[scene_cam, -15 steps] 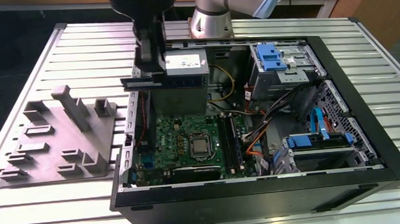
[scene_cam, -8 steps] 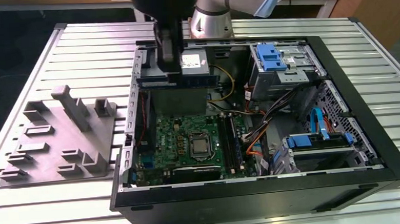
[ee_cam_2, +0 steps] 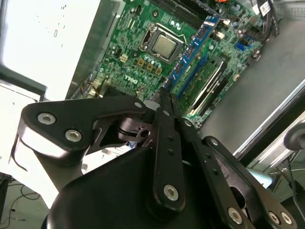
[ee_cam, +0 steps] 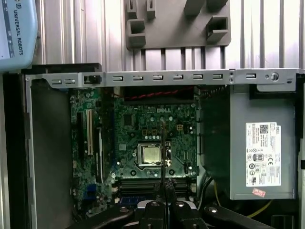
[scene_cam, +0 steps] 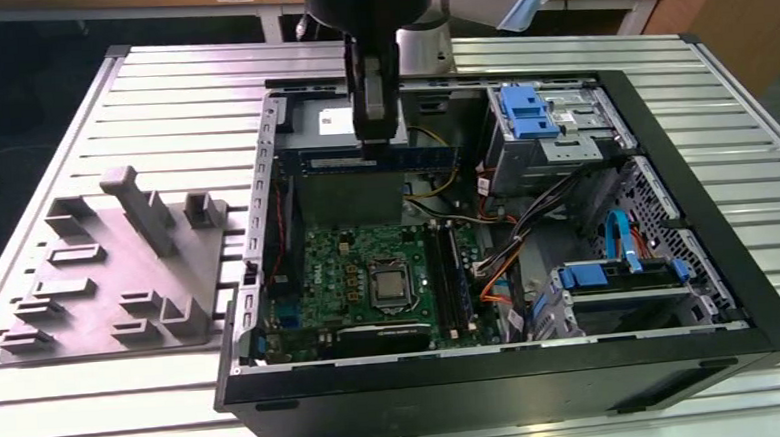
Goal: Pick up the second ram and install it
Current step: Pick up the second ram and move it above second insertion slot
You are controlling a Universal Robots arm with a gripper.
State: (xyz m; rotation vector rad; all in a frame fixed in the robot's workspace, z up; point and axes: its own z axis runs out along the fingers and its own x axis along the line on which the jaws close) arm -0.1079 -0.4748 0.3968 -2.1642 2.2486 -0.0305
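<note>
Gripper (ee_cam_2: 164, 95) closest to lens: your fingers clamped mid-length on second ram (scene_cam: 427, 157), motherboard (ee_cam: 138, 124) well below fingertips. Judge it light, stiff, thin, fragile. Pinch flat faces, spare contacts.

In mid-frame, the end effector (ee_cam: 164, 187) pinches the second ram (ee_cam: 163, 143), seen edge-on, over the green motherboard (ee_cam: 128, 121) and its CPU socket (ee_cam: 150, 154). A grey power supply (ee_cam: 262, 143) sits beside the board, and a grey fixture (ee_cam: 176, 24) lies on the ribbed table (ee_cam: 71, 33).
</note>
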